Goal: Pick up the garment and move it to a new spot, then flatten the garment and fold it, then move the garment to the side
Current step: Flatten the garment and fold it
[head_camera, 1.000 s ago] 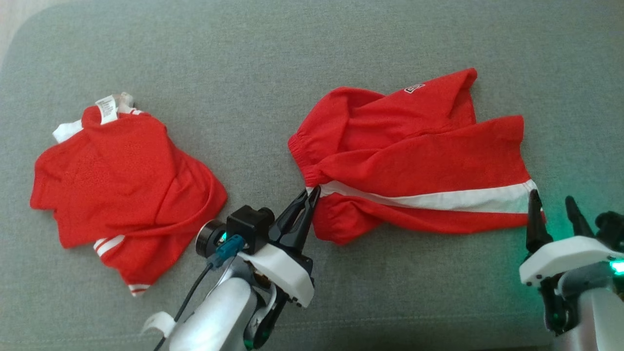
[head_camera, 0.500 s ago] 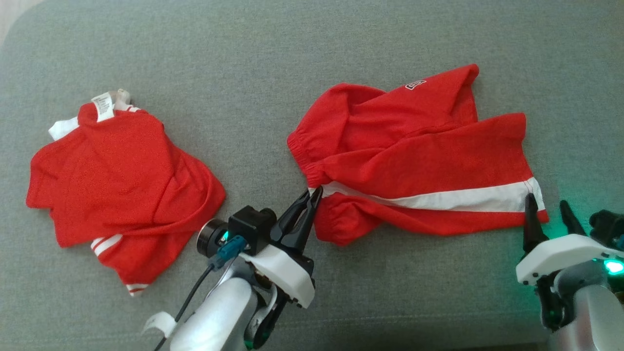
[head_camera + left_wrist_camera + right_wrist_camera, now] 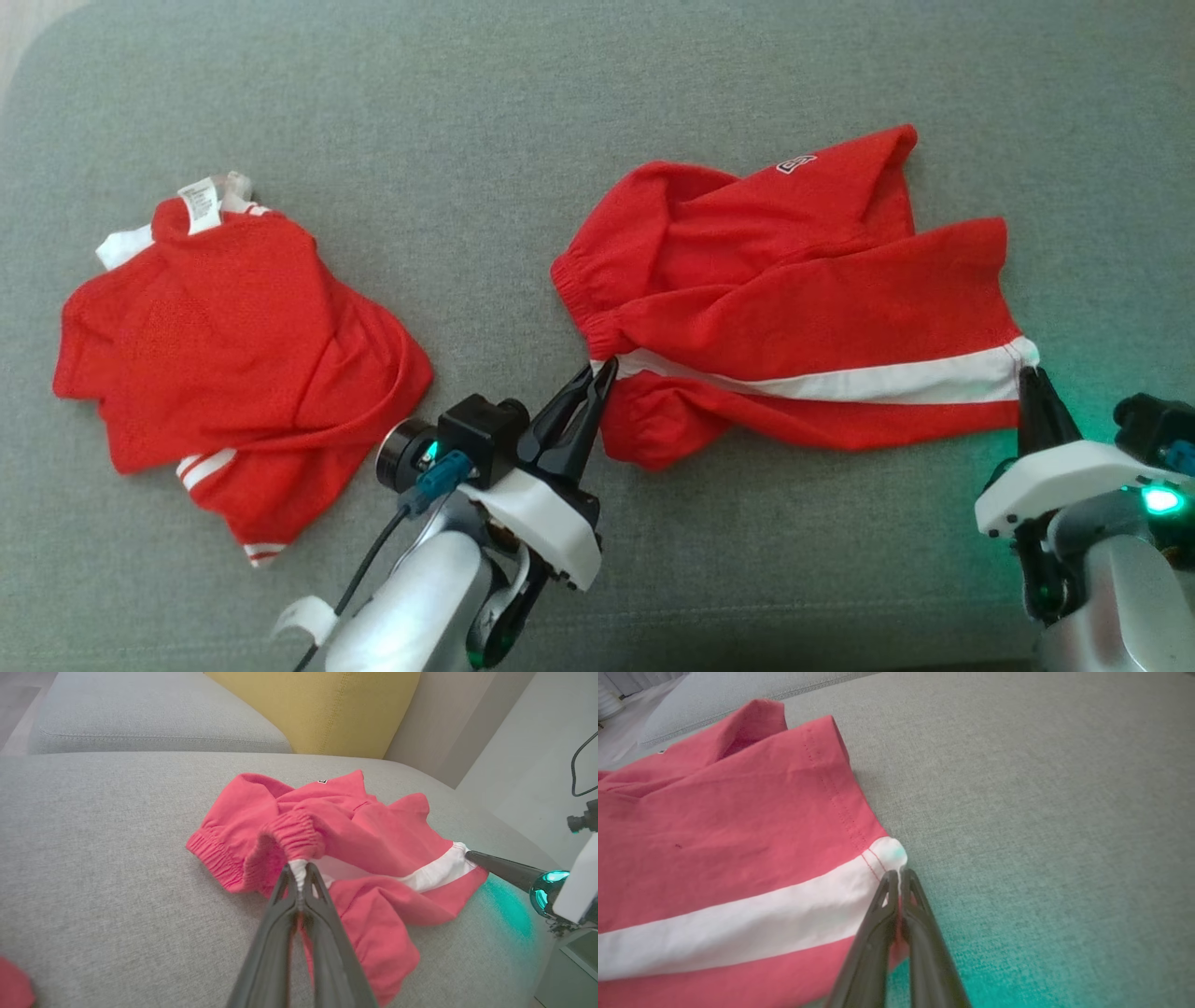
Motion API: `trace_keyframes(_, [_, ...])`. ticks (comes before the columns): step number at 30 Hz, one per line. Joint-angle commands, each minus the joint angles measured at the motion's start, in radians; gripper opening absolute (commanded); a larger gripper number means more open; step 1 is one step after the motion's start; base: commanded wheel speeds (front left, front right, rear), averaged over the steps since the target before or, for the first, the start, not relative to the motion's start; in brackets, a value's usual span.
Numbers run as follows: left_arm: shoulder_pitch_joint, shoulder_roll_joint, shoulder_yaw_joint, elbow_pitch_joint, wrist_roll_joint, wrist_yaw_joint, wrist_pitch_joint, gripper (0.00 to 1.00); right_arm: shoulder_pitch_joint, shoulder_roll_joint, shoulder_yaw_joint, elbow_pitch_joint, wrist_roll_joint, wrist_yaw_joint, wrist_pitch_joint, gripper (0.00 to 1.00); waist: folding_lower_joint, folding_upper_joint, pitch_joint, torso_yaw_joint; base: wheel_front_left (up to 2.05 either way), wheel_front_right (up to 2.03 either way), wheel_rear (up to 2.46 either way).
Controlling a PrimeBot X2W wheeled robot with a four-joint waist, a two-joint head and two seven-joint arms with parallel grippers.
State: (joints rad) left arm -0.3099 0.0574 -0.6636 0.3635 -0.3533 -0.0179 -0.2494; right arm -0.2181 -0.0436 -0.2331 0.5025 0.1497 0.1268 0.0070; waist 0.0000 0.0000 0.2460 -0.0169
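Red shorts (image 3: 794,299) with a white side stripe lie crumpled on the grey sofa cushion (image 3: 523,112). My left gripper (image 3: 605,366) is shut on the shorts (image 3: 373,835) at the elastic waistband end of the stripe; the left wrist view shows the left gripper (image 3: 299,870) pinching white cloth. My right gripper (image 3: 1029,375) is shut on the hem corner where the stripe ends, and in the right wrist view the right gripper (image 3: 899,873) holds the shorts (image 3: 738,826) at that white corner. The cloth lies on the cushion between the two grips.
A second red garment (image 3: 233,355) with white trim and a label lies crumpled at the left of the cushion. A yellow cushion (image 3: 317,704) stands behind, past the sofa's back edge. Bare cushion stretches in front of and behind both garments.
My right gripper was open at the hem corner; it has moved slightly forward and shut on the white stripe's end. The left gripper has stayed shut on the waistband.
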Motion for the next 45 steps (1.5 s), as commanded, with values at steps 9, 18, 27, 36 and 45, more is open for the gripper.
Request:
trace_keyframes(9, [-0.010, -0.003, 0.068, -0.057, 0.014, 0.005, -0.012, 0.00, 0.006, -0.007, 0.102, -0.178, 0.036, 0.004, -0.081, 0.00, 0.0000, 0.0000, -0.055, -0.012, 0.00, 0.00, 0.00])
trace_keyframes(18, [-0.069, 0.034, 0.095, -0.148, 0.056, -0.003, -0.012, 0.00, -0.007, -0.007, 0.189, -0.424, 0.073, 0.004, -0.108, 0.00, 0.0000, 0.0000, -0.125, -0.023, 0.00, 0.00, 0.00])
trace_keyframes(27, [-0.230, 0.093, 0.161, -0.307, 0.080, 0.005, 0.020, 0.00, -0.132, -0.019, 0.184, -0.627, 0.071, 0.004, -0.117, 0.00, 0.0000, 0.0000, -0.211, -0.047, 0.00, 0.00, 0.00])
trace_keyframes(36, [-0.271, 0.108, 0.219, -0.445, 0.064, 0.045, 0.048, 0.00, -0.171, -0.011, 0.108, -0.769, 0.051, 0.004, -0.080, 0.00, 0.0000, 0.0000, -0.268, -0.056, 0.00, 0.00, 0.00])
trace_keyframes(45, [-0.184, 0.128, 0.218, -0.590, 0.051, 0.085, 0.105, 0.00, -0.056, -0.007, 0.019, -0.903, 0.115, 0.004, -0.026, 0.00, 0.0000, 0.0000, -0.288, -0.050, 0.00, 0.00, 0.00])
